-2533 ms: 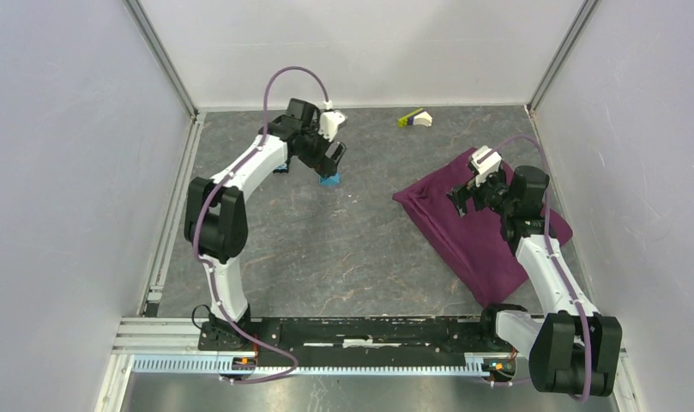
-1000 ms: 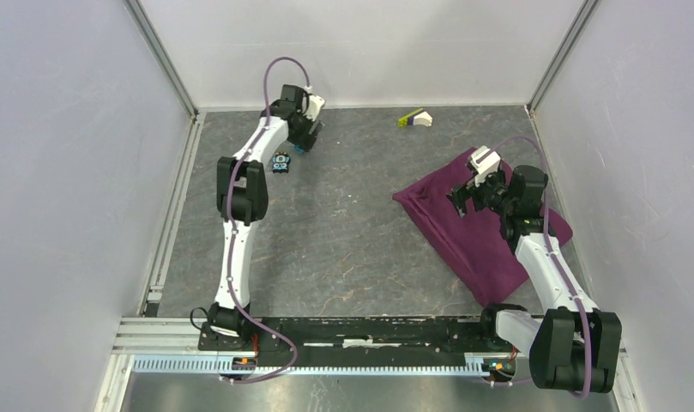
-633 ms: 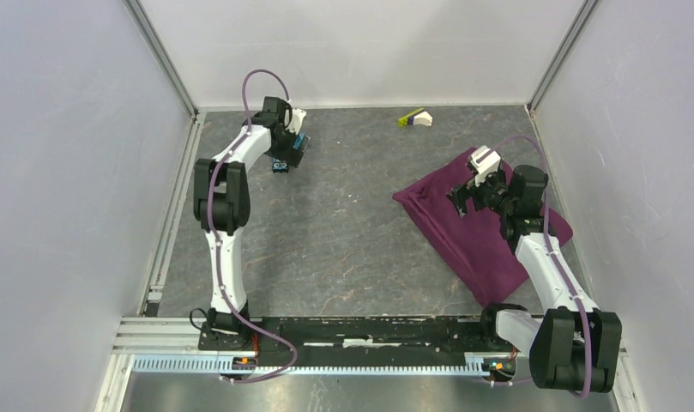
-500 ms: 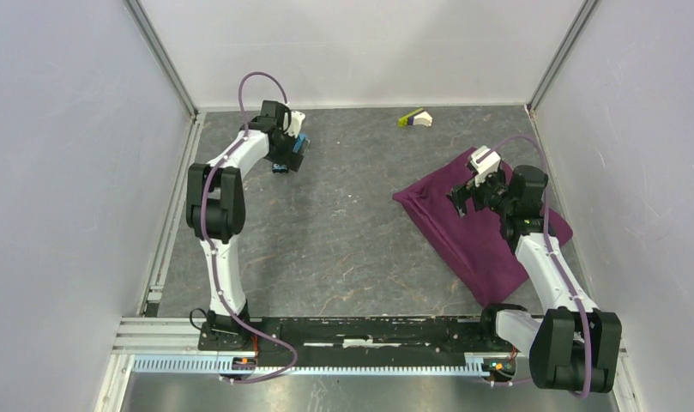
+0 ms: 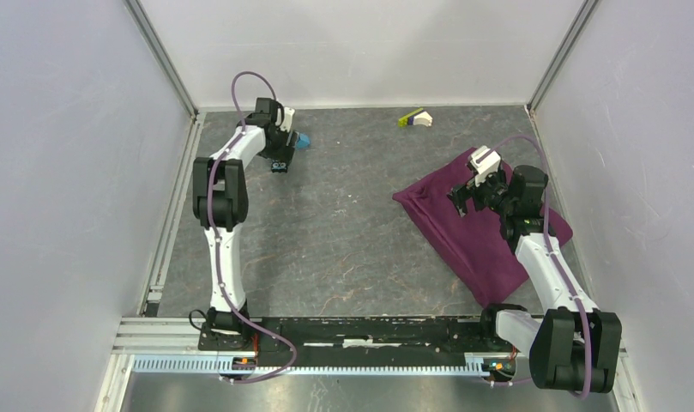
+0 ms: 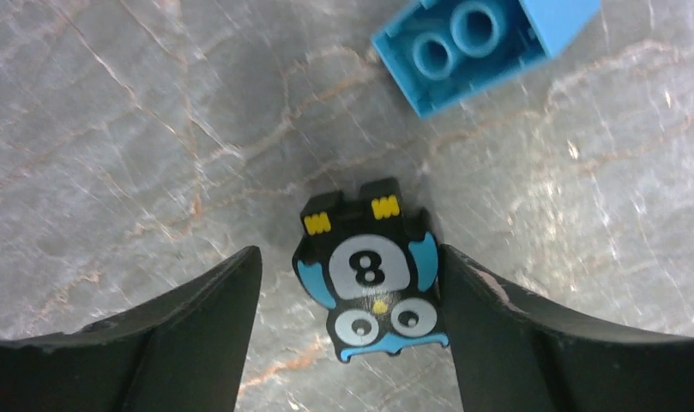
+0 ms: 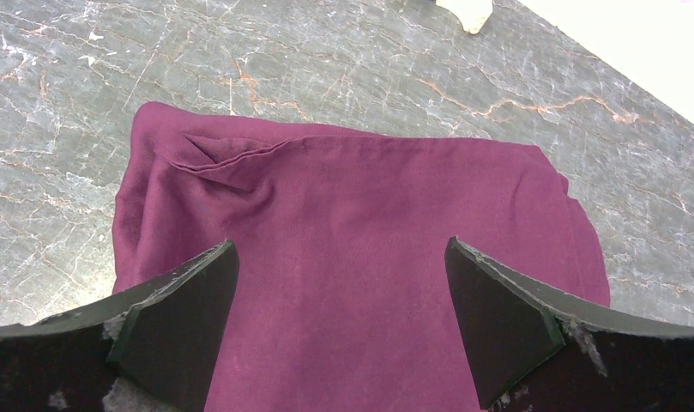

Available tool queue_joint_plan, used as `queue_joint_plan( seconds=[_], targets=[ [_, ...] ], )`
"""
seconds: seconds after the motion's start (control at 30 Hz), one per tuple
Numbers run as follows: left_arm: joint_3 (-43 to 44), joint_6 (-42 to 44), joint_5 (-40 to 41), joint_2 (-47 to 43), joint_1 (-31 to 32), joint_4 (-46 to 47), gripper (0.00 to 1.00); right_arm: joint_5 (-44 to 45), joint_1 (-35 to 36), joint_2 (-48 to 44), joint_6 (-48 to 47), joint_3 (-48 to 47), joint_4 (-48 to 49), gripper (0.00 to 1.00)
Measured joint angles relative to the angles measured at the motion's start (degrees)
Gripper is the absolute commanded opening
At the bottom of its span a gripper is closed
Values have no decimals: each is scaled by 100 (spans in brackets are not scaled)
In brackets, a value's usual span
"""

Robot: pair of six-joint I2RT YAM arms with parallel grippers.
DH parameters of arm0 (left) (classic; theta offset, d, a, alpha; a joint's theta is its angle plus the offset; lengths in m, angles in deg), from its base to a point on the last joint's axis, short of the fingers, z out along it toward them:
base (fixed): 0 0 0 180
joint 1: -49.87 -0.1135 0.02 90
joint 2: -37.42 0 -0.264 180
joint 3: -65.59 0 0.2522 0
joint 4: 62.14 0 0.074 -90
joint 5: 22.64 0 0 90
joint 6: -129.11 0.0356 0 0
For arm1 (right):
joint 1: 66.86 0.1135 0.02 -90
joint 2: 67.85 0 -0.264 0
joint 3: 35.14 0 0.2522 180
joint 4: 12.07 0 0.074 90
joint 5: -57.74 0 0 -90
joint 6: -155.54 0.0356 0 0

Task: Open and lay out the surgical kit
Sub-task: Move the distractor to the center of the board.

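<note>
A grey marbled bench (image 5: 352, 257), veined with rusty orange, fills the bottom of a boxed cell. Plain pale lavender panels form the left wall (image 5: 69, 189) and right wall (image 5: 652, 172); the far wall (image 5: 360, 51) is white. Slim aluminium posts (image 5: 161, 56) stand in the far corners. A slotted aluminium rail (image 5: 326, 365) runs along the near edge. The light is soft and even.

left arm (image 5: 226, 184) swings from upper middle of the frame to upper left, small blue block (image 5: 302, 140) carried along and now lying released beside it, left gripper (image 6: 350, 253) now spread wide astride a black owl-faced tile (image 6: 371, 283)
</note>
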Motion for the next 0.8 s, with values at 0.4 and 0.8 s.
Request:
queue_joint_plan(
  seconds=[0.4,0.8],
  targets=[
    [2280,-28,105,1318,-92,-595,60,11,0,0,-70,0,-13,97],
    [2238,-378,15,1163,-131,-575,100,9,269,59,-260,-177,-306,97]
  ],
)
